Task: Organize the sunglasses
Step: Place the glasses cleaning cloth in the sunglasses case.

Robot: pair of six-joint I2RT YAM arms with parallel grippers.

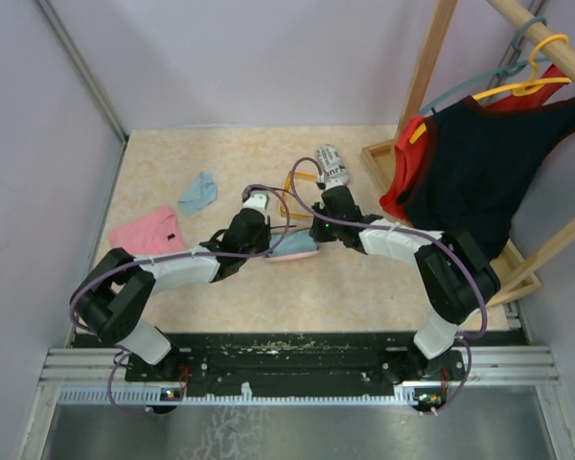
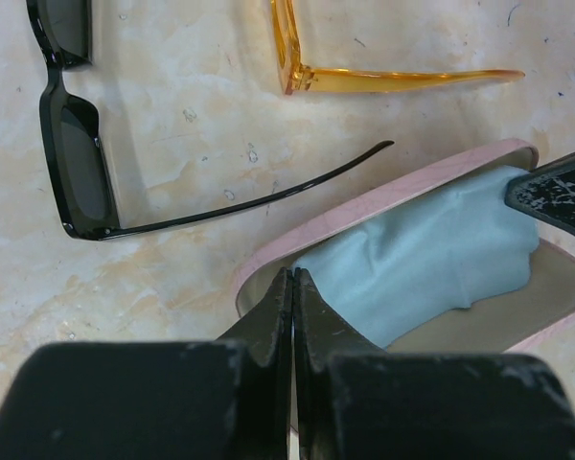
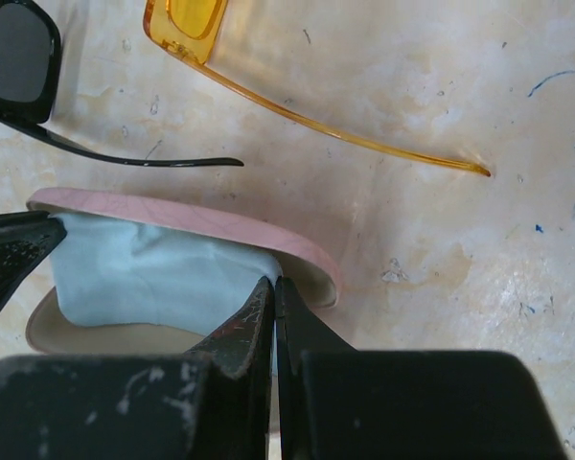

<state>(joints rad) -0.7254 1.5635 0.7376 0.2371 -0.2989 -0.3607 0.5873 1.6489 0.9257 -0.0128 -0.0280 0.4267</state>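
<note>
Beyond both hands, black sunglasses [image 2: 77, 163] and orange sunglasses [image 2: 292, 75] lie unfolded on the counter [image 2: 201, 96]; left hand [image 2: 293, 280] and right hand [image 3: 273, 287], pinched together, sit at the pink case [image 2: 383, 196]; frames look light, brittle: grip the bridge

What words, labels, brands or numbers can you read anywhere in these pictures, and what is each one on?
No text can be read.
On the black-and-white printed case: a print, too small to read.
On the black-framed sunglasses with dark lenses: no marking shows.
On the orange translucent-framed sunglasses: no marking shows.
On the pink oblong case, open, with a light blue cloth inside: no label shows.
</note>
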